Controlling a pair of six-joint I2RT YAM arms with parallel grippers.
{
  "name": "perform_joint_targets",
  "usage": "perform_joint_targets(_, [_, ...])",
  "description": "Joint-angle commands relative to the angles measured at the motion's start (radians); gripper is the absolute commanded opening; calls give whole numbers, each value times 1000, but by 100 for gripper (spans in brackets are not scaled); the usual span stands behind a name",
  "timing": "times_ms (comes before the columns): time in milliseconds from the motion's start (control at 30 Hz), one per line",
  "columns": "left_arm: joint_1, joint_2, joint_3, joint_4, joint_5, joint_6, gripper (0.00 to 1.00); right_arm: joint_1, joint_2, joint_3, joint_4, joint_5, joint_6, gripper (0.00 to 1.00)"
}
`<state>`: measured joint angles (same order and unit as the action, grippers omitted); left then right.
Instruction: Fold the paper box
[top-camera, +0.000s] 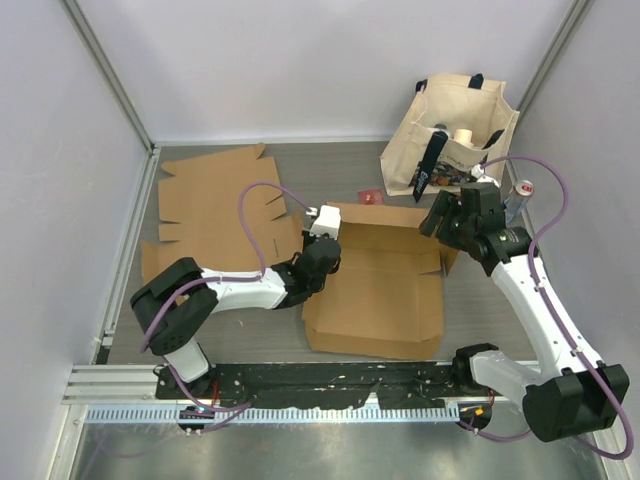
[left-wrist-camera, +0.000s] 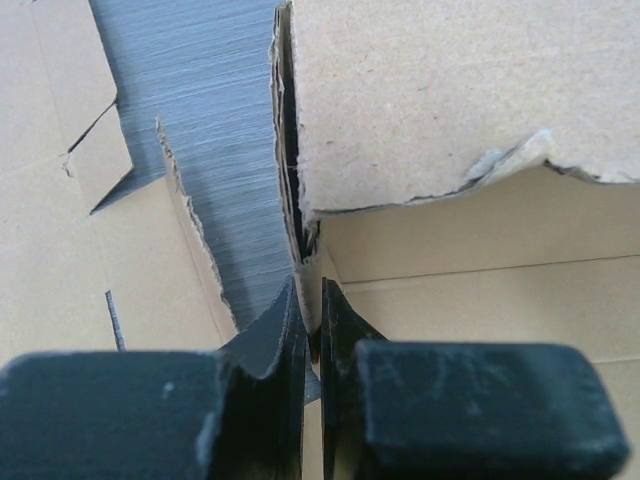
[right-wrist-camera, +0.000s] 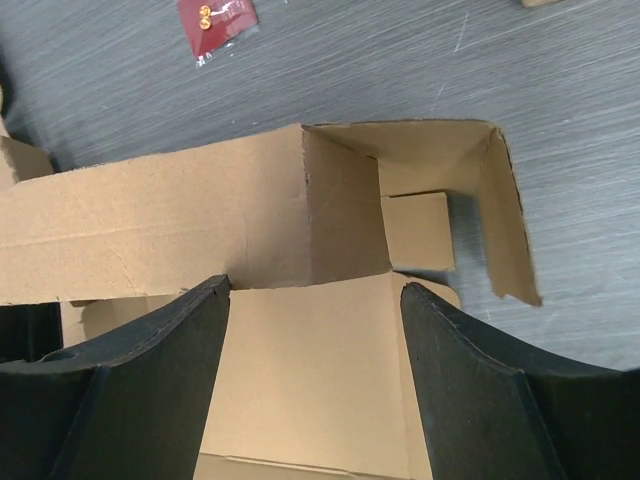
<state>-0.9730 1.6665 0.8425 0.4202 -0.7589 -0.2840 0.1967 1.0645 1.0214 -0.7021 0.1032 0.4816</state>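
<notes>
brown corrugated cardboard box (top-camera: 375, 300) is sitting half-formed between both arms | left gripper (left-wrist-camera: 312, 300) is pinching its left wall's edge | right gripper (right-wrist-camera: 315, 288) is hovering, spread wide, holding nothing, over the far-right corner | risk: shallow pinch slipping, or tearing the ragged wall

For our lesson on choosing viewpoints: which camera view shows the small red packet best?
The right wrist view: the red packet lies close enough to show two gold spots on it. The top view shows it only as a tiny red patch beyond the paper box; the left wrist view misses it.
</notes>
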Motion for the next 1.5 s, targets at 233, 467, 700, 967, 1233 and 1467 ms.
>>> perform_joint_targets(233, [3,-33,-3,6,6,-47,0,-236,-92,-184,343,-461,84,74])
perform_joint_targets(467, [3,-34,-3,3,12,-52,0,-253,-103,-162,355,-484,89,77])
perform_joint_targets(700, [3,-28,4,5,30,-61,0,-253,-47,-198,423,-557,184,67])
perform_joint_targets(967, [3,-37,0,5,30,-61,0,-273,-74,-319,608,-622,403,37])
perform_joint_targets(1233, [3,-40,-3,6,38,-69,0,-322,-118,-478,822,-651,560,1])
perform_joint_targets(1467, [3,-40,3,-4,18,-93,0,-322,-77,-293,408,-525,213,54])
